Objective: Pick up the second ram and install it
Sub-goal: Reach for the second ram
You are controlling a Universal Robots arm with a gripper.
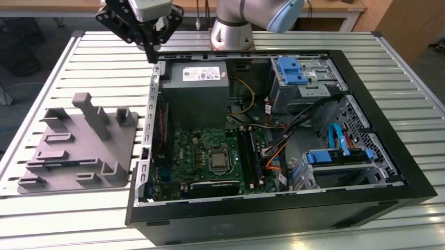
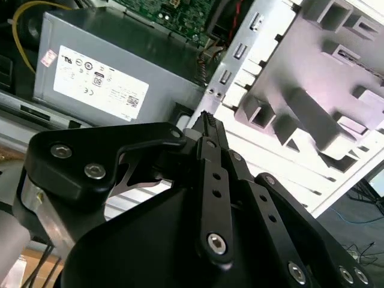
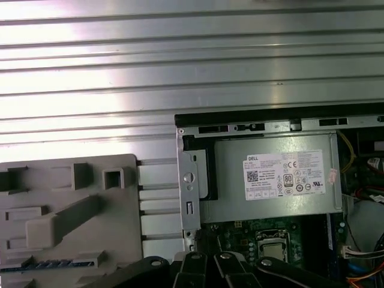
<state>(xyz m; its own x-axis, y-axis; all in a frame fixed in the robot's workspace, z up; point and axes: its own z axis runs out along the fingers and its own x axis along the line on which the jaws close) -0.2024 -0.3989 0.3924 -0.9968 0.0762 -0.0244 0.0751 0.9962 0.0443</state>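
In the exterior view we find the gripper [image 1: 149, 50] over a corner of the computer case [image 1: 278, 216], fingers closed together, holding nothing. The second ram [image 1: 59, 164] seems to be the slim strip in a slot of the gray tray [image 1: 83, 151], near the tray's edge farthest from the arm. In the second wrist view the fingertips [image 2: 210, 129] meet. In the first wrist view the second ram [image 3: 45, 264] lies well apart from the gripper. We judge it light, stiff and fragile: grip both flat faces mid-length, clear of contacts.

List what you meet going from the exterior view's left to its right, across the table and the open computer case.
Gray moulded tray → green motherboard → blue-tabbed drive cage.
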